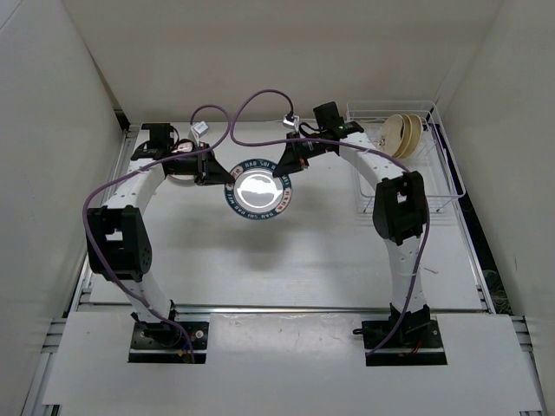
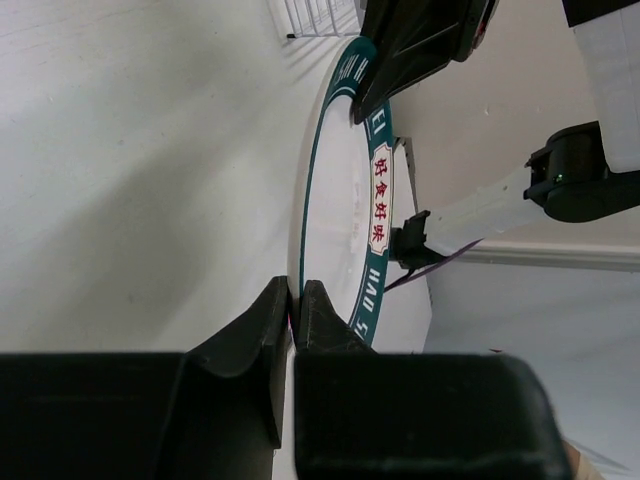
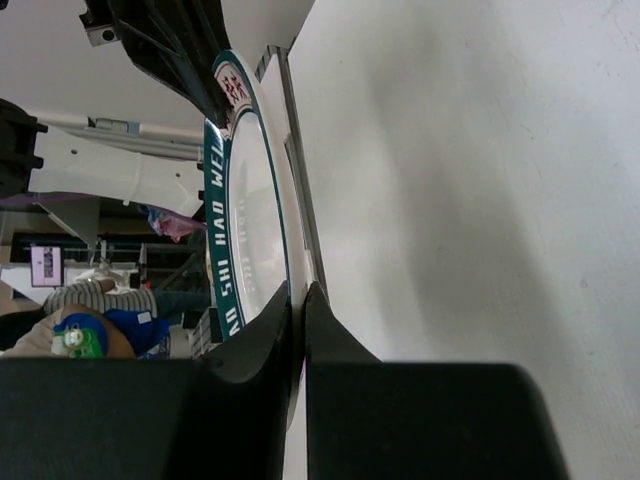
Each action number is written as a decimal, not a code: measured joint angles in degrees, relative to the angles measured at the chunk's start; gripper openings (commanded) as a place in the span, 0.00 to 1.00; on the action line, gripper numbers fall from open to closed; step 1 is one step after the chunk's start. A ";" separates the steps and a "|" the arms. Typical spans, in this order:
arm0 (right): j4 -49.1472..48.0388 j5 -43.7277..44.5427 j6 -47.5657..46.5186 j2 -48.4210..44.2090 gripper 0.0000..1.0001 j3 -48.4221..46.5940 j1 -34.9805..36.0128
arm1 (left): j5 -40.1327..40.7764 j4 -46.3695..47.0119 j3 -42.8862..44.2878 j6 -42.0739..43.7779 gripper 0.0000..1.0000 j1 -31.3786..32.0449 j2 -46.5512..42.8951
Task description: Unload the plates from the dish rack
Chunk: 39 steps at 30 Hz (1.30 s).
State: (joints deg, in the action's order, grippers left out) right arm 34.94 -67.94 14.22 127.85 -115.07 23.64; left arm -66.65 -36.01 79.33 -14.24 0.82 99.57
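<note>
A white plate with a dark blue-green lettered rim [image 1: 257,189] hangs flat above the table's middle, held from both sides. My left gripper [image 1: 227,178] is shut on its left rim, and my right gripper [image 1: 284,168] is shut on its right rim. In the left wrist view the plate [image 2: 345,230] stands edge-on between my left gripper's [image 2: 295,310] jaws. In the right wrist view the plate [image 3: 245,220] is pinched by my right gripper [image 3: 298,300]. The white wire dish rack [image 1: 447,173] stands at the back right and holds tan plates [image 1: 401,134] on edge at its far end.
Purple cables [image 1: 251,108] loop over the table behind the grippers. White walls close in the table on the left, back and right. A corner of the rack [image 2: 315,15] shows in the left wrist view.
</note>
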 measured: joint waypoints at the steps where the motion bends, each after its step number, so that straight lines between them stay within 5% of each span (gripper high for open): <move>1: 0.00 0.17 0.00 0.02 0.27 -0.02 0.02 | 0.15 0.00 0.00 -0.04 0.10 0.00 0.02; 3: 0.00 0.11 0.50 0.02 0.60 0.00 0.00 | 0.35 0.07 0.00 0.09 0.10 0.02 0.04; 7: 1.07 2.60 -0.37 -0.37 0.71 0.35 -0.44 | 0.42 0.26 0.00 -0.70 0.10 0.11 0.09; 22: 9.38 15.32 -9.73 -23.85 0.71 17.90 -17.70 | 25.11 3.32 2.14 -18.93 0.10 -2.71 5.46; 30: 13.42 16.44 -13.55 -41.27 0.71 29.03 -17.99 | 27.61 4.94 17.33 -23.06 0.10 -9.29 19.80; 39: 17.31 19.58 -16.55 -44.65 0.71 35.50 -22.34 | 27.67 8.09 25.40 -20.96 0.10 -16.81 27.61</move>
State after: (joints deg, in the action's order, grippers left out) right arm 52.25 -48.36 -2.33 83.20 -79.57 1.30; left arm -38.98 -27.92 104.73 -35.20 -15.99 127.17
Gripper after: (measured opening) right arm 0.713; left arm 0.166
